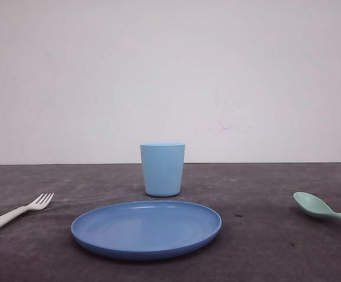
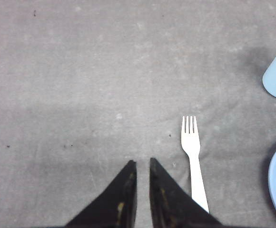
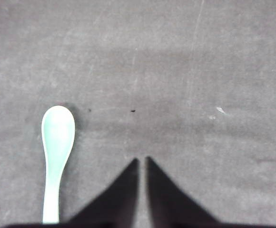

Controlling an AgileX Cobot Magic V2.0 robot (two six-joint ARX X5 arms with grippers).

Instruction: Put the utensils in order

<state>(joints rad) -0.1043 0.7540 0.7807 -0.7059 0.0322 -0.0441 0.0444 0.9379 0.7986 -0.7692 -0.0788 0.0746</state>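
Front view: dark grey table (image 1: pixel 264 247), white wall (image 1: pixel 170 70); both pincers (image 2: pixel 142 164) (image 3: pixel 142 160) nearly closed, empty

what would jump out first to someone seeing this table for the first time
A round blue plate sits front and centre on the dark table, a light blue cup upright just behind it. A white fork lies far left and a mint-green spoon far right, both untouched.

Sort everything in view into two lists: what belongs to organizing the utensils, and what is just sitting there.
Belongs to the job:
white fork
mint-green spoon

Just sitting there:
light blue cup
blue plate
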